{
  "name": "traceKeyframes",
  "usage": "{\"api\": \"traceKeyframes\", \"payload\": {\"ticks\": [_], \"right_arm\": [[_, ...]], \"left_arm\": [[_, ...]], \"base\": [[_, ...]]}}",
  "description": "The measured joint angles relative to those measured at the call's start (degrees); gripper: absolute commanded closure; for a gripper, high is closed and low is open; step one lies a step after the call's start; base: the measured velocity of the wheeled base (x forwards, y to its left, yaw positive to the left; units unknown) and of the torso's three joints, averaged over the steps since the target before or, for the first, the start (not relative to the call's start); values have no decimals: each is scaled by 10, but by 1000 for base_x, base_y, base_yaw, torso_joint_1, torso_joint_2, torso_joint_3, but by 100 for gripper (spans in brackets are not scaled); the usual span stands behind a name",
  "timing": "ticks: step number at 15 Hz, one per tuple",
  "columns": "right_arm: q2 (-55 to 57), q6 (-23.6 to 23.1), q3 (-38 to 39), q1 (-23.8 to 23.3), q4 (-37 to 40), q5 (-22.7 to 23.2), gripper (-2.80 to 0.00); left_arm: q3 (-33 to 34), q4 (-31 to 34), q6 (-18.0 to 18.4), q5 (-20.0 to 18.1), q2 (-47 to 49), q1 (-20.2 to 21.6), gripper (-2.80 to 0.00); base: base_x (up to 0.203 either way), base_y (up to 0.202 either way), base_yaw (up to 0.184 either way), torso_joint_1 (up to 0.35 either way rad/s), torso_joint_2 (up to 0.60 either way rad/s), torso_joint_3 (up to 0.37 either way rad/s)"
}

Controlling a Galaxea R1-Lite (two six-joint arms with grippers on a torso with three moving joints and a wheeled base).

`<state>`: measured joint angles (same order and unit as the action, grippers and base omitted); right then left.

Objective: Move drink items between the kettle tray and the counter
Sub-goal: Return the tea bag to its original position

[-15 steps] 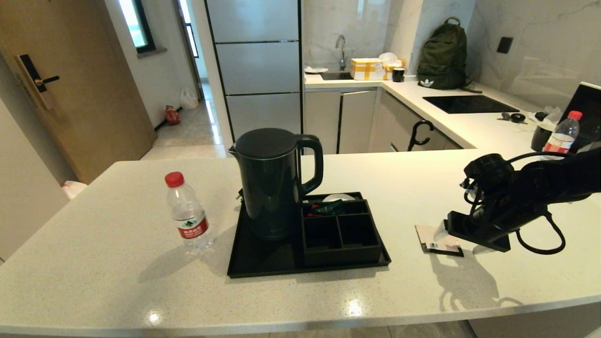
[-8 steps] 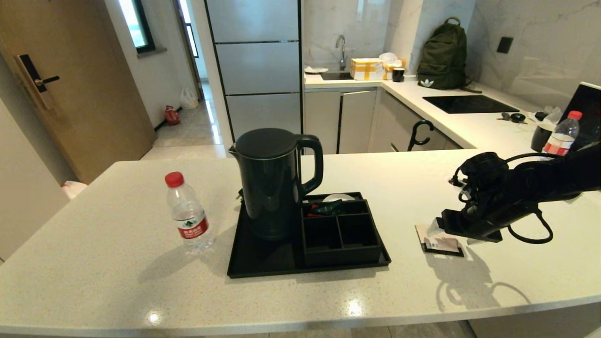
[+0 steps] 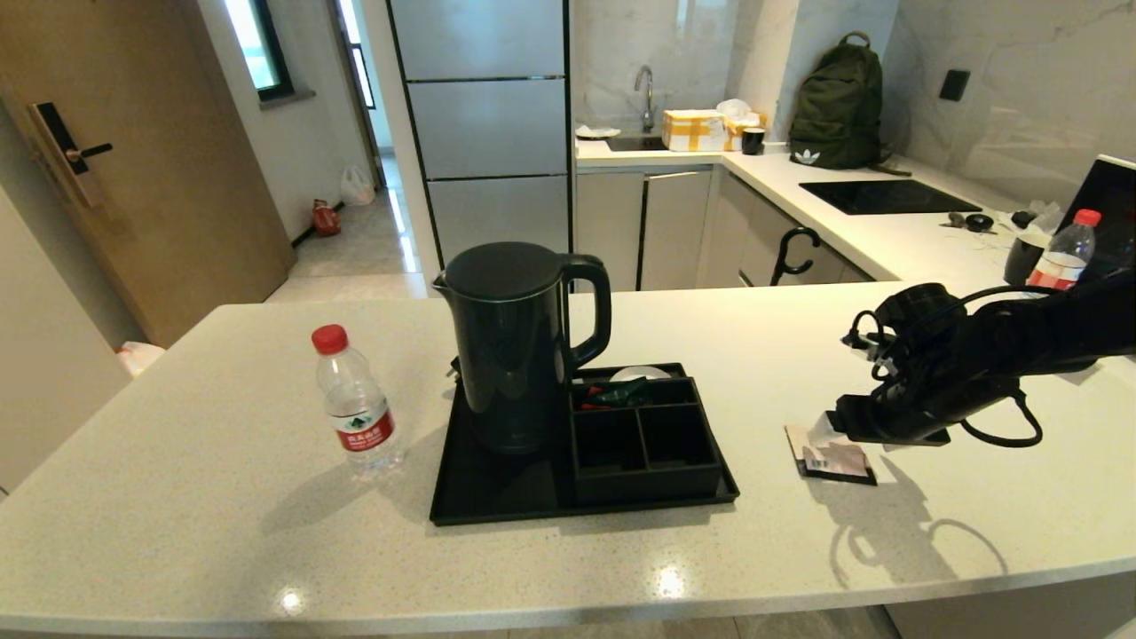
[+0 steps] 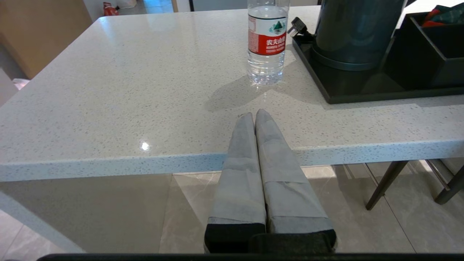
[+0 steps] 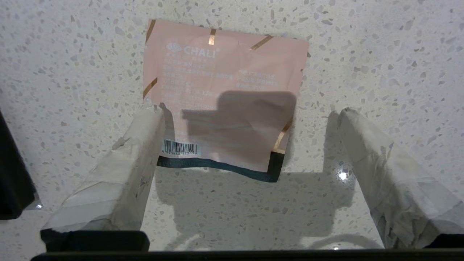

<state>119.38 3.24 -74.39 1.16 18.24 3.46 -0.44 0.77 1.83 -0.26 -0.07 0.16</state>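
Observation:
The beige sachet (image 3: 830,454) with black edge and barcode lies flat on the counter (image 3: 222,532), right of the kettle tray (image 3: 497,497). My right gripper (image 3: 824,429) hangs open just above it. In the right wrist view the sachet (image 5: 224,83) lies between and ahead of the spread fingers (image 5: 137,152), one of them at its barcode corner; the right gripper (image 5: 251,111) holds nothing. The water bottle (image 3: 355,404) stands upright on the counter left of the tray. My left gripper (image 4: 253,115) is shut and empty, low at the counter's front edge, facing the bottle (image 4: 267,40).
The tall black kettle (image 3: 519,346) stands on the tray beside the three-compartment box (image 3: 643,439), whose back cell holds red and green packets (image 3: 612,395). Another red-capped bottle (image 3: 1063,253) stands at the far right. The counter's rounded front edge (image 4: 108,165) runs below my left gripper.
My right gripper has shifted slightly left over the sachet, which stays flat on the counter. Bottle, tray and left arm have not moved.

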Motion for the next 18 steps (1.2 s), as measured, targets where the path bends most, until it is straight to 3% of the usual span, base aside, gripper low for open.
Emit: {"api": "traceKeyframes", "payload": {"ticks": [18], "right_arm": [[8,3,14,39,1,-31,-280]], "left_arm": [[0,0,0,0,0,0,0]], "base": [[0,0,0,0,0,0]]}}
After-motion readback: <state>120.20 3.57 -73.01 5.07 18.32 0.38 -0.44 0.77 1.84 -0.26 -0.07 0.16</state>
